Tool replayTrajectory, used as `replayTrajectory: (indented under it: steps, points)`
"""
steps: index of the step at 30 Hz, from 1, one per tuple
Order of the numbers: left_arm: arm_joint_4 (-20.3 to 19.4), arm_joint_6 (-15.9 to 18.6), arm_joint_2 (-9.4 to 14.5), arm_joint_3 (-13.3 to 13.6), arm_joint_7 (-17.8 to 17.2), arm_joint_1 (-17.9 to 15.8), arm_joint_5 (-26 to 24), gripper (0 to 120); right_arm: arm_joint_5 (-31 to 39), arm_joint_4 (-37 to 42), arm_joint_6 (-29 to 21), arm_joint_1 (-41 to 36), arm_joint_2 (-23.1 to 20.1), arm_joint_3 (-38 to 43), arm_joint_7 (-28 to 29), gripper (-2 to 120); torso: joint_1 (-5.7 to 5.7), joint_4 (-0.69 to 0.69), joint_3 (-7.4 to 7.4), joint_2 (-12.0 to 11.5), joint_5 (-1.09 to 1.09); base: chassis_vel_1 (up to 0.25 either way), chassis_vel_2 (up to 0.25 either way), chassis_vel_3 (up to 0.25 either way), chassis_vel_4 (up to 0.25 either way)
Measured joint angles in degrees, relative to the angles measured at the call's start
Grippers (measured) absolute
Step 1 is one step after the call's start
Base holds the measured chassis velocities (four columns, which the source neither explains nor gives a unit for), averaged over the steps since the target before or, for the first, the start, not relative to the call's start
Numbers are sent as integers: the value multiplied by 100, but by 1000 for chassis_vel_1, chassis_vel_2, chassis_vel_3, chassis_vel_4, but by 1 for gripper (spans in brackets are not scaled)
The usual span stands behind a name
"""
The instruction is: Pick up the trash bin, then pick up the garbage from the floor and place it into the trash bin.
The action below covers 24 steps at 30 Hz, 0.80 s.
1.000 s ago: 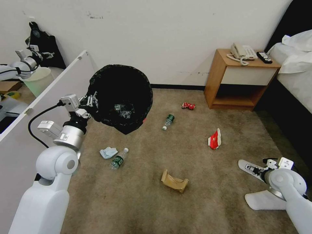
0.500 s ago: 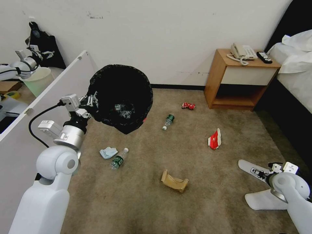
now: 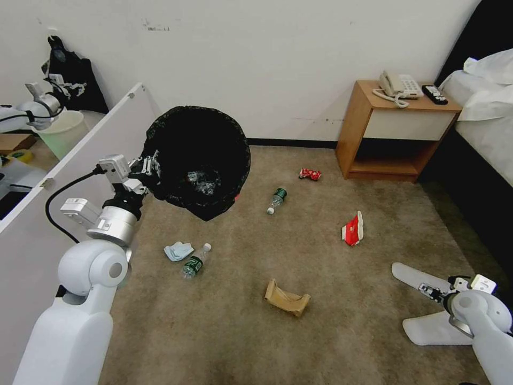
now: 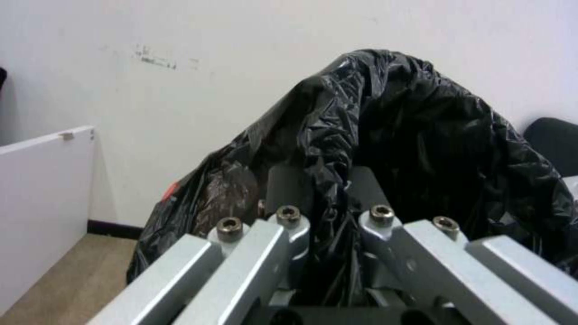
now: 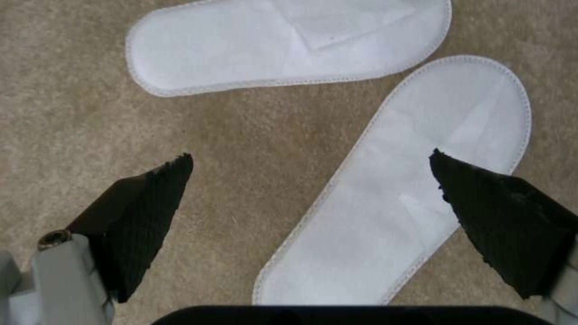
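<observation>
The left hand (image 3: 151, 166) is clamped on the bag-draped rim of the trash bin (image 3: 199, 160) and holds it up off the floor (image 3: 320, 278), tipped so the dark mouth faces the head camera. In the left wrist view its fingers (image 4: 283, 180) pinch a fold of black plastic, with the trash bin (image 4: 421, 135) bulging behind. Low on the right, the right hand (image 3: 427, 290) hovers over the slippers (image 3: 427, 321) with its fingers (image 5: 144, 203) spread wide, one white slipper (image 5: 409, 189) lying between the pads and its twin (image 5: 289, 40) just beyond. Litter is scattered across the carpet: two bottles (image 3: 195, 261), the blue mask (image 3: 178, 250), the brown paper bag (image 3: 287, 298), the red carton (image 3: 353, 229) and the crushed can (image 3: 309, 174).
</observation>
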Motion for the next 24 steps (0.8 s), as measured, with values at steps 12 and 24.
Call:
replayTrajectory:
  steps: [12, 24]
  points:
    - [-28, 0, 16, -36, -1, 26, -10, 4, -88, -254, 91, 33, 68, 130, -81, 100, 0, 0, 0, 0, 0, 0, 0, 0, 0]
    - [-67, 2, 16, -40, -2, 39, -11, 4, -215, -553, 204, 46, 161, 274, -202, 100, 0, 0, 0, 0, 0, 0, 0, 0, 0]
